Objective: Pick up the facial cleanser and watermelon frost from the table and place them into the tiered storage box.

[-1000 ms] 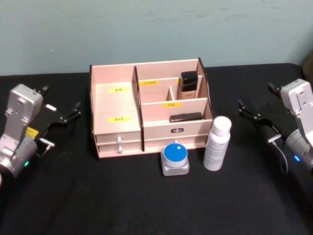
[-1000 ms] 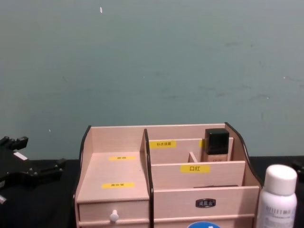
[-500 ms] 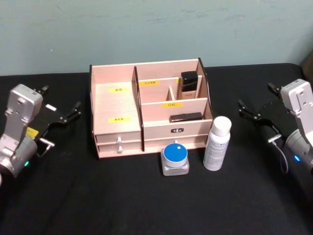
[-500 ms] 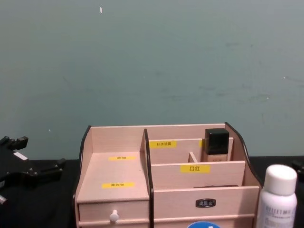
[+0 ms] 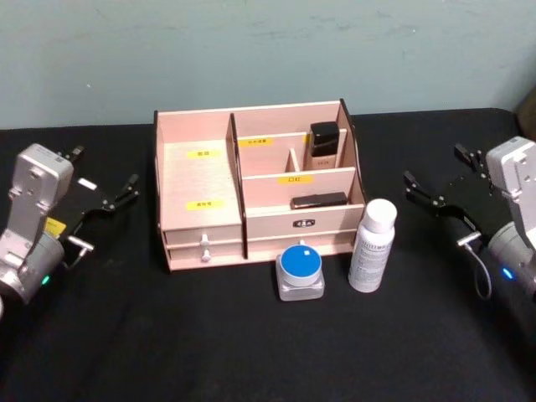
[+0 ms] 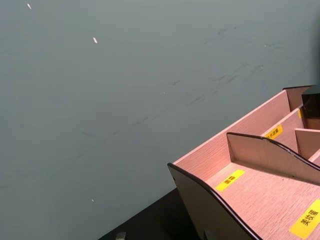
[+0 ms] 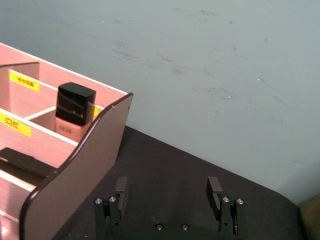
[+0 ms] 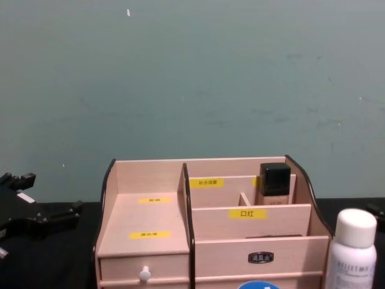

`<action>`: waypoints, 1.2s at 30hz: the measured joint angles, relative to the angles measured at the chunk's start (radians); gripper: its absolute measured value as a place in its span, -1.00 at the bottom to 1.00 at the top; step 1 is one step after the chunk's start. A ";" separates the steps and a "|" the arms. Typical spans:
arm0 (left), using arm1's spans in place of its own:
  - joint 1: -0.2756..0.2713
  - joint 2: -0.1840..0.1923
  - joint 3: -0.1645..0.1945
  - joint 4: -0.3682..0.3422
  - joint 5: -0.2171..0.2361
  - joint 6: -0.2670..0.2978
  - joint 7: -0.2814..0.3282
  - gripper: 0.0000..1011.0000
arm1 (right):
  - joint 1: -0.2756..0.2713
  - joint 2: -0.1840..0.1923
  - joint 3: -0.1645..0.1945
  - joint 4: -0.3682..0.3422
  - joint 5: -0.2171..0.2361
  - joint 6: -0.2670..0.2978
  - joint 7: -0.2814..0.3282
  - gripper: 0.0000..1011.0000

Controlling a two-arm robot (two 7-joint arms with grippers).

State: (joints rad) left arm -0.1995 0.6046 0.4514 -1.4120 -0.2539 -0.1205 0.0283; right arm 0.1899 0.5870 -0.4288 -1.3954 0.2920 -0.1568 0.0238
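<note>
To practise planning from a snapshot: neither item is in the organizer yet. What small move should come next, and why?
Probably move the right end effector toward the white bottle: it hangs open and empty on that side, and the bottle stands upright, untouched, at the front right corner of the wooden organizer. The left end effector sits open far left.

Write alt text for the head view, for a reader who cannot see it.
The tiered storage box stands on a black table, the watermelon frost and facial cleanser before it; left gripper and right gripper flank it, open.
</note>
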 joint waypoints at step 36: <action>0.000 0.000 0.000 0.000 0.000 0.000 0.000 1.00 | -0.302 0.078 0.137 -0.457 0.093 0.064 0.156 0.98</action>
State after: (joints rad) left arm -0.1995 0.6046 0.4514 -1.4120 -0.2539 -0.1205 0.0283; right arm -0.1125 0.6650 -0.2922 -1.8524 0.3851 -0.0923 0.1802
